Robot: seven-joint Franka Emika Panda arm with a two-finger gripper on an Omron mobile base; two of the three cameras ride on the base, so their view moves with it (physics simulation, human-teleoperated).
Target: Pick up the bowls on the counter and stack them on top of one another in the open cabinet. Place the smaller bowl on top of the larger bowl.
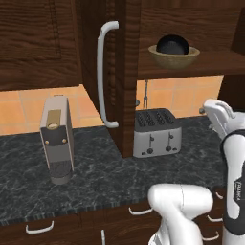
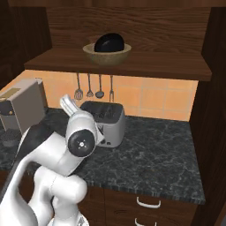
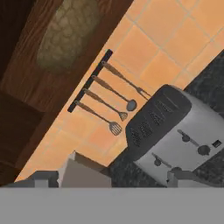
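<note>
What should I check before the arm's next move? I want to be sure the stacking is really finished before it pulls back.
1. Larger bowl on the open cabinet shelf: ok, it sits flat near the front edge.
2. Smaller bowl inside the larger one: ok, the black bowl rests in the tan one, seen from both base views.
3. No bowl on the counter: ok.
4. Gripper free of a bowl: ok, both bowls are on the shelf; its jaws are open.
5. Retreat path past the toaster: cannot tell, the arm is close beside it.
</note>
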